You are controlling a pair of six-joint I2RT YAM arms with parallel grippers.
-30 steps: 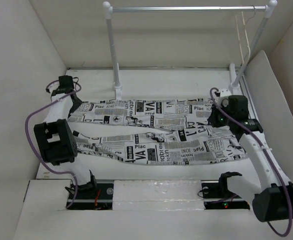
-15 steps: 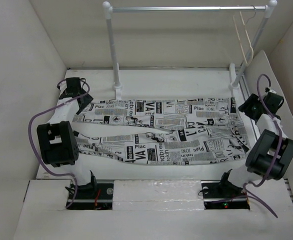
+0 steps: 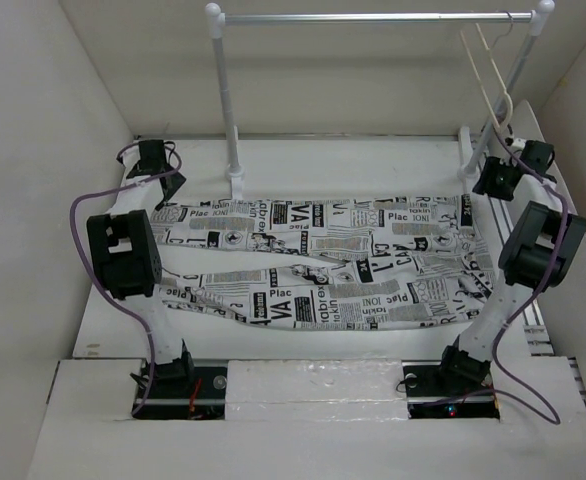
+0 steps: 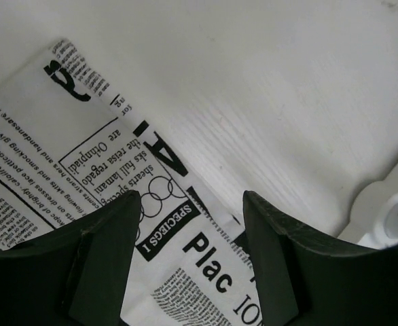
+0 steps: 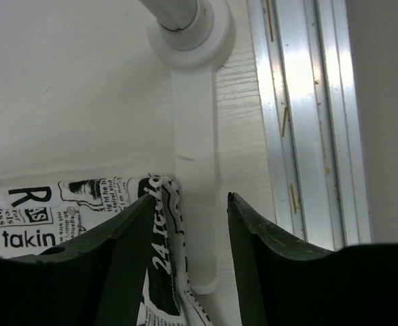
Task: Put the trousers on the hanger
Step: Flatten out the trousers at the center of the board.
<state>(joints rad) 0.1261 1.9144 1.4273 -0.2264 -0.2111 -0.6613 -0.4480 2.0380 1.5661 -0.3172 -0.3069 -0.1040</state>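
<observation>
The newspaper-print trousers point(image 3: 323, 260) lie flat across the table below the rail. The cream hanger point(image 3: 491, 72) hangs by its hook at the right end of the rail. My left gripper point(image 3: 166, 190) is open above the trousers' far left corner; in the left wrist view the printed cloth point(image 4: 117, 176) lies between and below its dark fingers point(image 4: 100, 272). My right gripper point(image 3: 493, 180) is open over the far right corner; in the right wrist view the cloth edge point(image 5: 161, 224) and the rail's white foot point(image 5: 195, 170) show between its fingers point(image 5: 267, 272).
The metal rail point(image 3: 373, 17) spans the back on two white posts point(image 3: 228, 100). White walls close in left, back and right. A metal track point(image 5: 301, 122) runs along the right edge of the table.
Both grippers have moved toward the trousers' far corners. The right arm swung from over the cloth to the far right by the rail's foot. The trousers have not moved.
</observation>
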